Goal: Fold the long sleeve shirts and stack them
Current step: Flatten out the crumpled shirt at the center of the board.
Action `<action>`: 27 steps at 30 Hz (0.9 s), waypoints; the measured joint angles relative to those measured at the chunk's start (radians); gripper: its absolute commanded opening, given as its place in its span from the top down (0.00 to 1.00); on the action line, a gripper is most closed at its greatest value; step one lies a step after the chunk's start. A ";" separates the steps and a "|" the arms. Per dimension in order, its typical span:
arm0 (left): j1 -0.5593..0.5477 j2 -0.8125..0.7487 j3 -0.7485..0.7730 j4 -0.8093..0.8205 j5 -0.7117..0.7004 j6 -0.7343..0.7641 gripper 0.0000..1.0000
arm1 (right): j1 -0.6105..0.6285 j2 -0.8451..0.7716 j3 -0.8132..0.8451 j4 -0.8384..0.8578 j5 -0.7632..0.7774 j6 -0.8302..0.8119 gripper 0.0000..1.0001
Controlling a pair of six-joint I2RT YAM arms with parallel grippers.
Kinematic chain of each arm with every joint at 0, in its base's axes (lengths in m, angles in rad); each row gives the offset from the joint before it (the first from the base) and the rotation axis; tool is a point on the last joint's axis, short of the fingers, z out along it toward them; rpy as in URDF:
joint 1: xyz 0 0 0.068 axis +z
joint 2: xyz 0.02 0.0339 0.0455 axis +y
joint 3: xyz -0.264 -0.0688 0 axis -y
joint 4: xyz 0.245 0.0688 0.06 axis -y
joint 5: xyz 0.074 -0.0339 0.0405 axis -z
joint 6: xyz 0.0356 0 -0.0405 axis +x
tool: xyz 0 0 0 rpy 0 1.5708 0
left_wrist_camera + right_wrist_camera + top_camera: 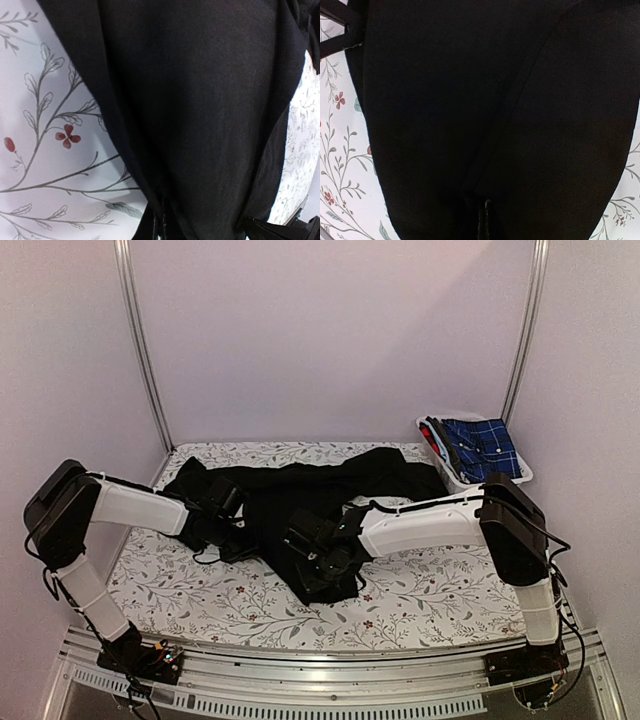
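Both claws (226,503) (308,541) pinch black shirt (380,475) edges mid-table.

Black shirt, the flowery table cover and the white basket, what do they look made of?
The black shirt: soft matte cloth, it drapes and creases. The table cover: printed fabric or vinyl, smooth with a floral pattern; cannot tell which. The basket: likely rigid white plastic, with a stiff thin rim.

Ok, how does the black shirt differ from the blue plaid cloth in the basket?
The black shirt is plain; the blue plaid cloth is checked. The black shirt sprawls rumpled on the flowered table; the plaid cloth sits bundled in the white basket. Both are soft fabric.
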 measured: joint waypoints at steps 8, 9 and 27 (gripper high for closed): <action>0.000 -0.014 0.001 -0.071 0.003 0.045 1.00 | -0.004 -0.016 -0.034 -0.008 0.034 0.005 1.00; 0.000 -0.017 0.002 -0.087 0.005 0.053 1.00 | -0.005 -0.020 -0.040 -0.011 0.037 0.005 1.00; 0.019 -0.140 0.051 -0.438 0.060 0.213 1.00 | -0.284 -0.276 -0.430 -0.002 0.135 -0.023 1.00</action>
